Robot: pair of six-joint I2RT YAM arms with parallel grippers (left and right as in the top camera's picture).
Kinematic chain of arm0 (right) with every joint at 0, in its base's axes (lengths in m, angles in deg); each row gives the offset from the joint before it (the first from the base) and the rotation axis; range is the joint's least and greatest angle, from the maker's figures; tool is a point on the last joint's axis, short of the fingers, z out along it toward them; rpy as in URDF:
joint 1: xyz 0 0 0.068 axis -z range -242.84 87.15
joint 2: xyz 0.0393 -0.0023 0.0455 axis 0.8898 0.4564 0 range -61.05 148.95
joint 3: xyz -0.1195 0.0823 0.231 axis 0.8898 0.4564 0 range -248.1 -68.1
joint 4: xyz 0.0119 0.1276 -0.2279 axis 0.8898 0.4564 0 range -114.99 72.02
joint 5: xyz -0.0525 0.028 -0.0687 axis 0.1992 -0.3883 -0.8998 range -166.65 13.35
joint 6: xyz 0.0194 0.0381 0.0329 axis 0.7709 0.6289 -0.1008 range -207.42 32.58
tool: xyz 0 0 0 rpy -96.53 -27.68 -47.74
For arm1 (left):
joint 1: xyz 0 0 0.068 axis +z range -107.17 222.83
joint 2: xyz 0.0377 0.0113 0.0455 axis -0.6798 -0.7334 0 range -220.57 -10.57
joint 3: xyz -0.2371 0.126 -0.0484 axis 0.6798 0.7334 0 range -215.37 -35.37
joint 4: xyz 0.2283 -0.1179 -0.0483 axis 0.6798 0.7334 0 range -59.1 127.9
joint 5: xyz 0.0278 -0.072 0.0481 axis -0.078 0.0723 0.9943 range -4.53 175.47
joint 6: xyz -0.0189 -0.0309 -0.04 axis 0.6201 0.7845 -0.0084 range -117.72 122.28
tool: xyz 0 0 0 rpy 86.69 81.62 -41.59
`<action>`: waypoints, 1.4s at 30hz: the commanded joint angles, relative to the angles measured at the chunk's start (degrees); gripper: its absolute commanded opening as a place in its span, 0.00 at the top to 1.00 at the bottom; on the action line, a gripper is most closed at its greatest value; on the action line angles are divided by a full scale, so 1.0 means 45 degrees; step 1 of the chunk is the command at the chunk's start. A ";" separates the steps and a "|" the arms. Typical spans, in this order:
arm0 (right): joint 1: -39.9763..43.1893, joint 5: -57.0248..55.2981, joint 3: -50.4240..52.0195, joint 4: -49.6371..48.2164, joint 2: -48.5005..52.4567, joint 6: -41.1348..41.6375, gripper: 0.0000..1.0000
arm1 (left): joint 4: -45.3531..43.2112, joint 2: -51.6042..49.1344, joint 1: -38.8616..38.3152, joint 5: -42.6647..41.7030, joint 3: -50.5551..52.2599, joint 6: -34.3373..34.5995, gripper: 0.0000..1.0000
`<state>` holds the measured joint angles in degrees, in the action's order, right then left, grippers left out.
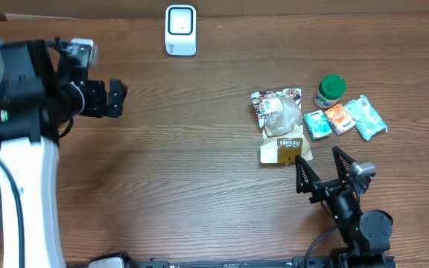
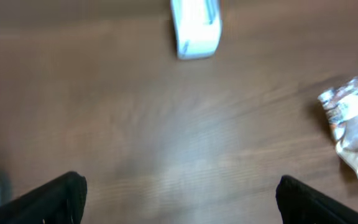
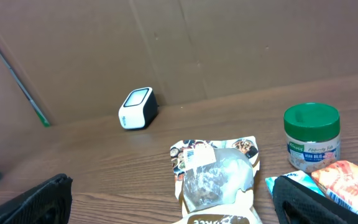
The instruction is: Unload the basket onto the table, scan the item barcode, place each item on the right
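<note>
Both spread wide and empty, left hand (image 1: 119, 98) above table (image 1: 185, 156), right hand (image 1: 318, 157) near snack pouch (image 1: 278, 113)

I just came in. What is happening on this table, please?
Nothing is being handled yet. Both arms have open, empty tools. The left tool is over the left side of the table, and the right tool points at the snack bag, just short of it. The bag, a green-lidded jar and a few packets lie grouped on the right. The white scanner stands at the far edge, with no item near it.
</note>
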<state>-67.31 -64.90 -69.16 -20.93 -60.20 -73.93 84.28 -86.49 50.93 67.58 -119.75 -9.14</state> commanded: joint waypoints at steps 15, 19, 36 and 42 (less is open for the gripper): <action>0.0083 -0.0068 0.0136 -0.0087 -0.0151 -0.0010 0.00 | -0.8646 0.9957 -0.0306 -0.0214 1.1230 -0.0180 0.00; 0.0083 -0.0068 0.0136 -0.0087 -0.0151 -0.0005 0.00 | -0.9816 1.2012 -0.0306 0.0131 1.3211 -0.0194 0.01; 0.0083 -0.0068 0.0136 -0.0087 -0.0151 -0.0005 0.00 | -1.1885 1.6772 -0.0306 0.1234 1.8379 -0.1851 0.00; 0.0083 -0.0068 0.0136 -0.0087 -0.0151 -0.0005 0.00 | -1.1064 1.6825 -0.0306 0.1807 1.8690 -0.1749 0.01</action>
<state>-67.34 -64.90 -69.16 -20.91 -60.20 -73.95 34.23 -11.57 49.66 73.33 -36.32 -16.03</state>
